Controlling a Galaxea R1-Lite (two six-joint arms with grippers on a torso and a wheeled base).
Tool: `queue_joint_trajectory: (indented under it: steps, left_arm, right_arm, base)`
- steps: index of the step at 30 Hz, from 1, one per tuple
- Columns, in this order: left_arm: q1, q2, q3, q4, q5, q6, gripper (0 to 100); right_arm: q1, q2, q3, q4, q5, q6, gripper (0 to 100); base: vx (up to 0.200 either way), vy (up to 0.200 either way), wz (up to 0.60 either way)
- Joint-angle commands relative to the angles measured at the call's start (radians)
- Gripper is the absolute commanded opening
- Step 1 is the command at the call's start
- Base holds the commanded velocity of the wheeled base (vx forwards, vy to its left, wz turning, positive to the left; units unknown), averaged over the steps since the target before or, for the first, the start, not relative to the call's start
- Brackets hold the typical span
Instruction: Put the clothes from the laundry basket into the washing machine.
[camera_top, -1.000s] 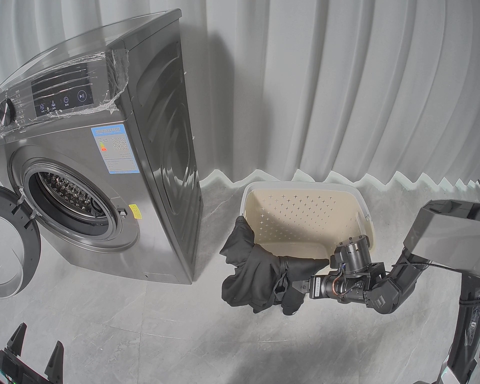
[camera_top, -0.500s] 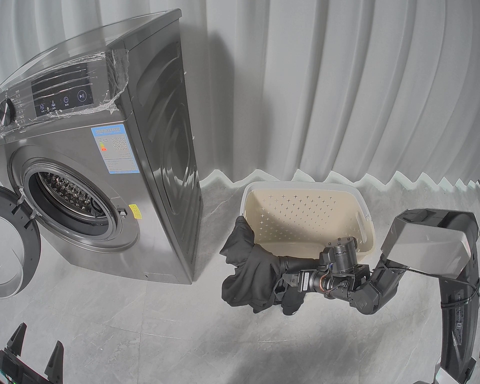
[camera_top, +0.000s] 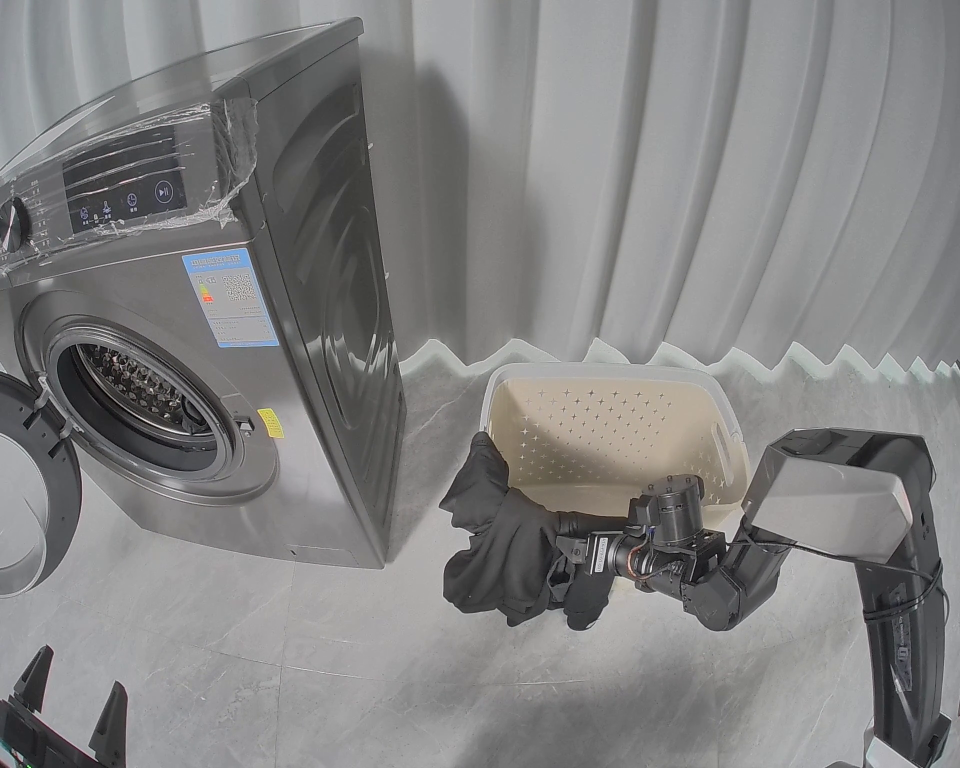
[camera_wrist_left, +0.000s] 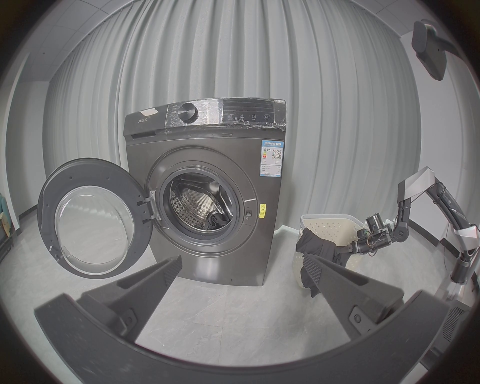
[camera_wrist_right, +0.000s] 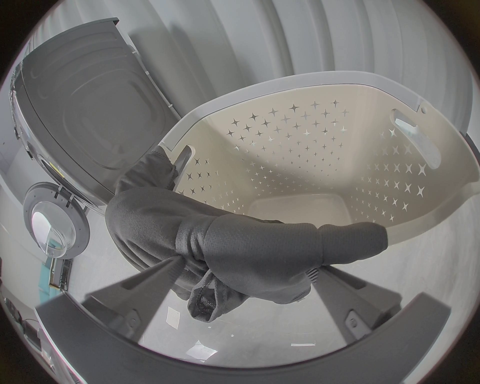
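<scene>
A dark grey garment hangs over the front left corner of the cream laundry basket, spilling down its outside to the floor. My right gripper is pushed into the cloth from the basket side. In the right wrist view the garment lies across the gripper, whose fingers stand spread wide on either side of it. The basket's inside is otherwise bare. My left gripper hangs open low by the washing machine, holding nothing.
The machine's round door is swung open to the left, and the drum holds a dark item. White curtains run behind. Bare grey floor lies between machine and basket.
My right arm has shifted left, pushing the gripper further into the garment. The garment, basket and left arm have stayed put.
</scene>
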Motion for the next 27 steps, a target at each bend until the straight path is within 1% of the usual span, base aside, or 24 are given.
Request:
queue_joint_trajectory:
  steps: [1, 14, 21, 25, 27]
  left_arm:
    - [0.000, -0.016, 0.016, 0.000, 0.001, -0.001, 100]
    - [0.000, -0.016, 0.016, 0.000, 0.001, -0.002, 100]
    - [0.000, -0.016, 0.016, 0.000, 0.001, -0.002, 100]
    - [0.000, -0.016, 0.016, 0.000, 0.001, -0.002, 100]
    - [0.000, -0.016, 0.016, 0.000, 0.001, -0.002, 100]
  right_arm:
    - [0.000, 0.011, -0.002, -0.008, 0.000, -0.001, 0]
    - [-0.002, -0.003, 0.015, -0.026, 0.000, -0.002, 0]
    - [0.007, -0.106, 0.108, -0.026, 0.000, -0.008, 0]
    - [0.009, -0.181, 0.157, -0.026, -0.001, -0.024, 0]
    - [0.009, -0.219, 0.180, -0.028, -0.001, -0.040, 0]
  base:
    - [0.000, 0.000, 0.00]
    - [0.000, 0.000, 0.00]
    - [0.000, 0.000, 0.00]
    - [0.000, 0.000, 0.00]
    - [0.000, 0.000, 0.00]
